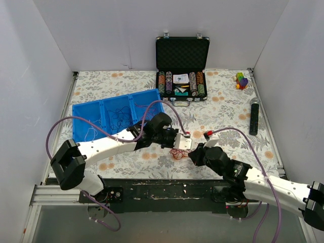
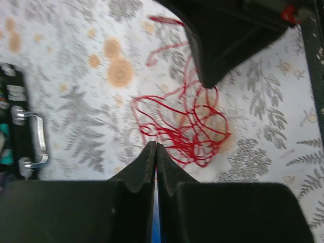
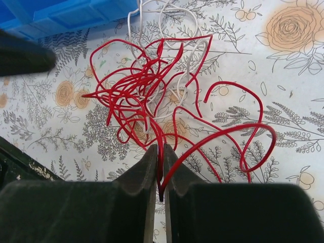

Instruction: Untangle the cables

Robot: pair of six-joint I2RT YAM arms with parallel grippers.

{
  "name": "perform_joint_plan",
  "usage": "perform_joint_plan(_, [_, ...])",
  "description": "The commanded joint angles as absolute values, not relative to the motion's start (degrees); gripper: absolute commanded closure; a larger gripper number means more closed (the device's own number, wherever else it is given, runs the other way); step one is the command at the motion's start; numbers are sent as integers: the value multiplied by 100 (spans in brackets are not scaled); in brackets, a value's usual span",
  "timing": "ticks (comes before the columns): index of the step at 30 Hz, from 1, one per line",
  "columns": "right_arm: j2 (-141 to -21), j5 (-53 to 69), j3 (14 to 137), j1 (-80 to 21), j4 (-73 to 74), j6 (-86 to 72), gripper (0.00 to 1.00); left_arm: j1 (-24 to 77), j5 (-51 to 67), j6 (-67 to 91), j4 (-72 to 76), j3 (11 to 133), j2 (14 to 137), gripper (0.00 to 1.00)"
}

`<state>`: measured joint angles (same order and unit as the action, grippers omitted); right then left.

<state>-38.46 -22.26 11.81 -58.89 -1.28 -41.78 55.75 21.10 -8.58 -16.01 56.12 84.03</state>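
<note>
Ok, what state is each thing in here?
left gripper: shut, nothing seen between the fingers.
right gripper: shut on the red cable.
red cable: tangled in a heap.
white cable: looped into the red tangle.
chip case: open, lid upright.
blue tray: thin wires inside.

The cables lie bunched on the table at lower centre of the top view, between the left tool above and the right tool to the right. A compartmented tray sits at their upper left. An open case stands at upper centre, small blocks at upper right, and a cylinder by the right edge.
</note>
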Motion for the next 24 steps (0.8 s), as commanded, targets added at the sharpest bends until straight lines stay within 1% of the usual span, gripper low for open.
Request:
perform_joint_plan(1, [-3692,-2171,1608,-5897,-9,-3894,78,5563,1820,-1458,-2476,6818,7849,100])
perform_joint_plan(2, [-3639,-2136,1643,-5897,-9,-3841,68,5563,1828,-1502,-2635,7064,7823,100])
perform_joint_plan(4, [-3516,-2109,1775,-5897,210,-3789,56,5563,1854,-1363,-2794,7364,7700,100])
perform_joint_plan(6, [-3358,-2048,1933,-5906,228,-3622,53,5563,1898,-1047,-2821,7427,7542,100])
perform_joint_plan(9, [-3304,-2118,2188,-5889,325,-3507,53,5563,1986,-932,-3032,6972,7392,99])
perform_joint_plan(12, [-3462,-2232,2390,-5889,667,-3542,53,5563,1978,-397,-2796,6234,7382,80])
perform_joint_plan(13, [-3454,-2276,2408,-5889,772,-3612,53,5563,1969,-230,-2734,6040,7452,71])
perform_joint_plan(14, [-3402,-2311,2391,-5897,852,-3691,53,5563,1951,-124,-2672,5908,7566,68])
perform_joint_plan(17, [-3112,-2408,2224,-5897,914,-3849,53,5555,1872,228,-2348,5696,7988,64])
perform_joint_plan(20, [-2822,-2505,2101,-5889,940,-3902,53,5528,2021,325,-2093,5791,8479,63])
perform_joint_plan(24, [-2786,-2558,2118,-5889,1063,-3894,54,5493,2162,352,-1969,6038,8903,64])
